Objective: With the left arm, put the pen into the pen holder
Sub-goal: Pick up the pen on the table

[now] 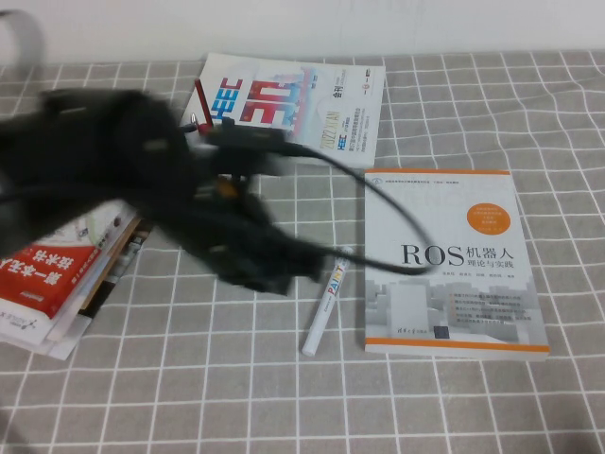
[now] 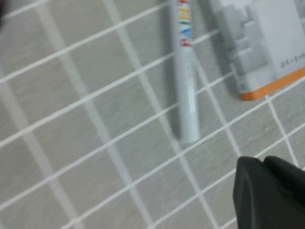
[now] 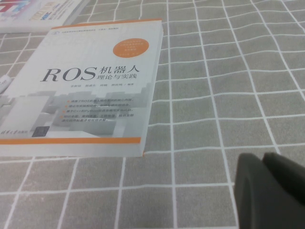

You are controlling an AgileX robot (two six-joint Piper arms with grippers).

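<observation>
On the far left of the high view we see a stack of books (image 1: pixel 57 274) with a red-and-white cover on top, lying on the grey checked tablecloth (image 1: pixel 189 378). Above and across it stretches the left arm (image 1: pixel 142 180), a bulky black mass blurred in the frame, reaching from the left edge toward the table's middle and angled down, with a black cable (image 1: pixel 397 227) looping off it to the right. The left gripper (image 1: pixel 269 270) sits at the arm's low end, just beside the pen and above the cloth; its fingers are closed. In the left wrist view two dark fingertips show, closed together, at the corner, apart from the pen.

Behind the arm, a red pencil (image 1: pixel 201 102) sticks up near a white book with red and blue lettering (image 1: pixel 302 104) that lies flat at the back. We cannot make out the pen holder; the arm covers that spot.

The pen (image 1: pixel 326 301), the white marker with coloured "PAINT" letters, lies flat on the cloth between the left gripper and the ROS book (image 1: pixel 454 260), near the book's left edge but not touching it.

The right gripper (image 3: pixel 271 191) shows only in its own wrist view as two dark finger tips over the cloth, near the ROS book's corner; it is closed too.
</observation>
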